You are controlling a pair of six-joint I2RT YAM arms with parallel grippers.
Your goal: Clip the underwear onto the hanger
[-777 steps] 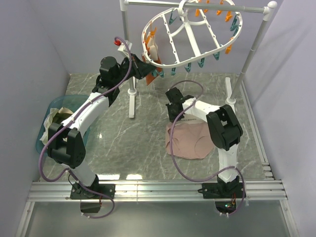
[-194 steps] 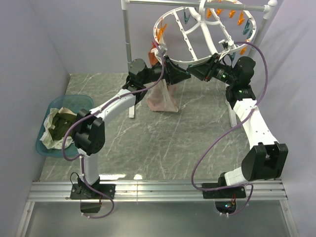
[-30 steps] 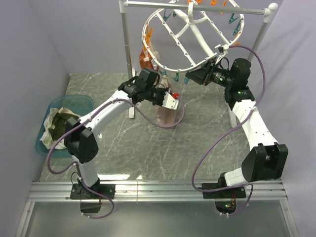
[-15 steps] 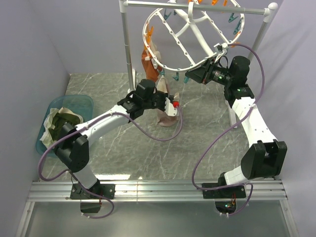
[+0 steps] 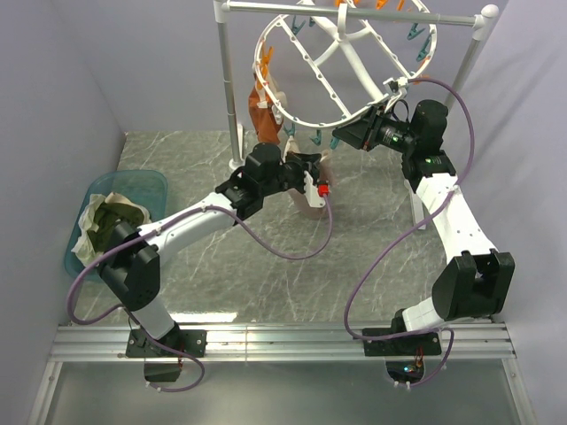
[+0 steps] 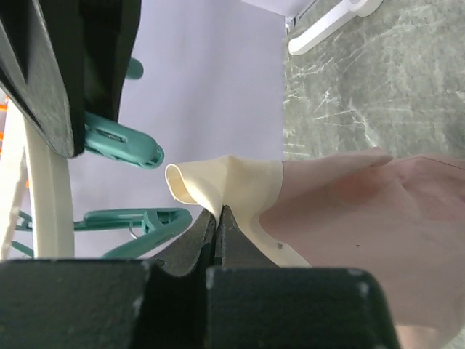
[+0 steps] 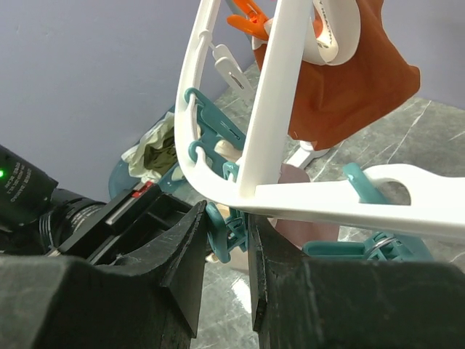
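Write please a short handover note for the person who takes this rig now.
The left gripper is shut on the underwear by its cream waistband, close beside the hanger rim.
The right gripper is shut on a teal peg at the lower rim.
Done: underwear is up at the rim; a rust-orange garment already hangs there.
Left to do: put the waistband into that peg, let the peg close, then open the left gripper.

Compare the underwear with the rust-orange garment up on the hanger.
The underwear is pale pink with a cream waistband; the orange garment is rust, also with a cream waistband. The underwear is pinched in the left end effector; the orange garment hangs from the hanger rim. Both are soft cloth.
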